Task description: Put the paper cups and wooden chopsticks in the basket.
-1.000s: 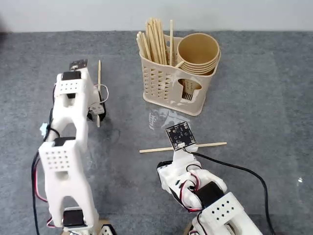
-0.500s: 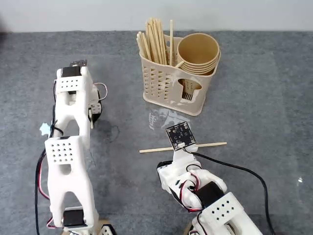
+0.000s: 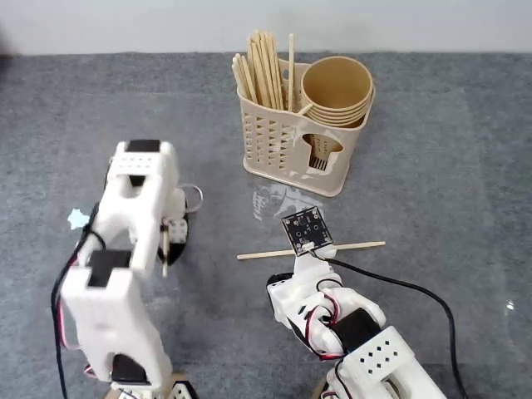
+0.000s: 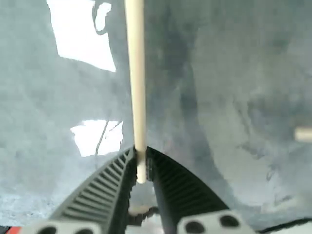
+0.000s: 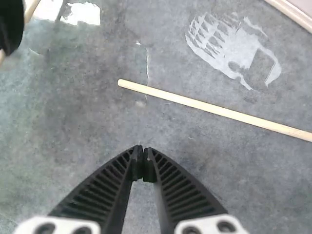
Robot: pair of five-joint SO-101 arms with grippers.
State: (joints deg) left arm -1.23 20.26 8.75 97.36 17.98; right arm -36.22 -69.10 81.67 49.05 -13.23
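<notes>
The beige basket [image 3: 287, 150] stands at the back of the grey mat, holding stacked paper cups [image 3: 337, 90] and several chopsticks [image 3: 262, 71]. My left gripper [image 4: 140, 158] is shut on a wooden chopstick [image 4: 135, 78], held above the mat; from above that chopstick [image 3: 165, 253] pokes out under the left arm. A second chopstick [image 3: 258, 253] lies flat on the mat, also seen close as the loose chopstick [image 5: 209, 109] just ahead of my right gripper [image 5: 142, 157]. The right gripper is shut with nothing between its fingers.
The left arm [image 3: 137, 216] stands over the mat's left side. The right arm [image 3: 332, 316] with its cable sits at the front centre. The end of the loose chopstick [image 4: 303, 133] shows off to one side in the left wrist view.
The left arm has drawn back toward the front and slightly rightward, carrying its chopstick with it. The right arm and the lying chopstick have stayed put.
</notes>
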